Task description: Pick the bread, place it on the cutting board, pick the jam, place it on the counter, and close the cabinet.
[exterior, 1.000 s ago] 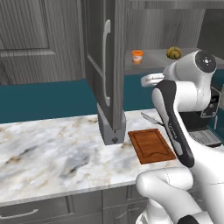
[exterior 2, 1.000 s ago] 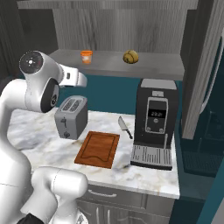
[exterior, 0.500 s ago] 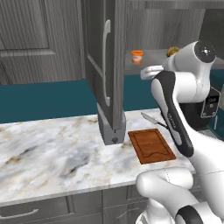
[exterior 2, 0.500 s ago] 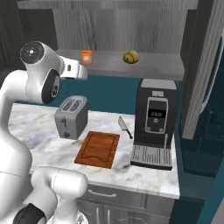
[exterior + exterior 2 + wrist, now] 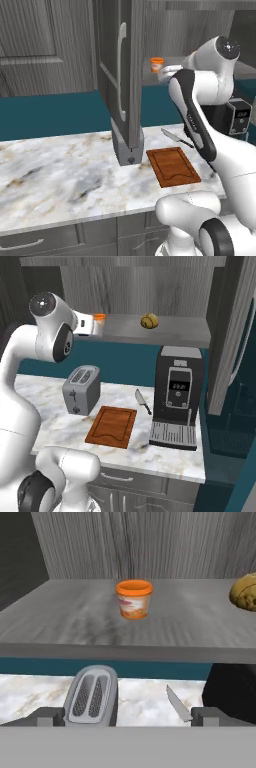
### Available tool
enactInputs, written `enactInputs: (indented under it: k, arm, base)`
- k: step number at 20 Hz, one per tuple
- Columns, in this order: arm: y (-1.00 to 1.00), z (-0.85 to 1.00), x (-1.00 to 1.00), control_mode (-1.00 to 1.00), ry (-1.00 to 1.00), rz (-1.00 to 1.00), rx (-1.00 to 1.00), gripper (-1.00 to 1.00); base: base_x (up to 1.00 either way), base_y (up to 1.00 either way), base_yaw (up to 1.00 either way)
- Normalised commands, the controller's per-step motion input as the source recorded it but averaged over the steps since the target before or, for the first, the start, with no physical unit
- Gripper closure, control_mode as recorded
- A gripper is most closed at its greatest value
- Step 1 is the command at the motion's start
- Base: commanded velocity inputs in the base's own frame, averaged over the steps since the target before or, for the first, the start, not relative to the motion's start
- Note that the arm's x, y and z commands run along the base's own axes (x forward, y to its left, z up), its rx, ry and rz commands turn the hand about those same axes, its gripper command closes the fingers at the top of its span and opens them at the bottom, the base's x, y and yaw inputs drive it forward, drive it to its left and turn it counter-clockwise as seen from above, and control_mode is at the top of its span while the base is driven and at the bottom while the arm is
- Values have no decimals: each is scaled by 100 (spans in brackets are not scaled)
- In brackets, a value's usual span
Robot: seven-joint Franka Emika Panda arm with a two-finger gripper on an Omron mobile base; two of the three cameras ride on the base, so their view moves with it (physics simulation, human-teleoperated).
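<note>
1. Bread sits on the cabinet's shelf, towards the middle of it and back from the front edge; in the hand view it lies at the far right, partly cut off.
2. Jam stands dead ahead of the hand, well apart from the bread and nearer the shelf's left end, so the aim looks to be on the wrong item for the first step.
3. Gripper hangs just in front of the shelf's front edge with its fingers spread wide and nothing between them.
4. Judgement: shift the hand sideways towards the bread before reaching in, keeping the fingers above the shelf lip so they do not catch it.
5. Bread is round and may roll; straddle it at its widest part and close gently.
6. Board lies on the counter below, between toaster and coffee machine, with a knife just beyond its far edge; lower the bread to the board's middle, clear of the knife.
7. Cabinet door stands open beside the arm; keep the elbow off it.
</note>
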Motion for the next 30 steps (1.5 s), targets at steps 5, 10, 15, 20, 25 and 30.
enactInputs:
  k: [5, 10, 15, 20, 25, 30]
  arm:
    - [0, 14, 35, -100, 0, 0, 0, -100]
    - [0, 13, 40, -100, 1, 0, 0, -100]
    - [0, 5, 41, -100, 2, 0, 0, -100]
    - [0, 0, 38, -100, 2, 0, 0, -100]
    - [0, 0, 40, -100, 1, 0, 0, -100]
    - [0, 0, 39, -100, 1, 0, 0, -100]
  base:
    - [0, 0, 0]
    - [0, 0, 0]
    - [0, 0, 0]
    - [0, 0, 0]
    - [0, 0, 0]
    - [0, 0, 0]
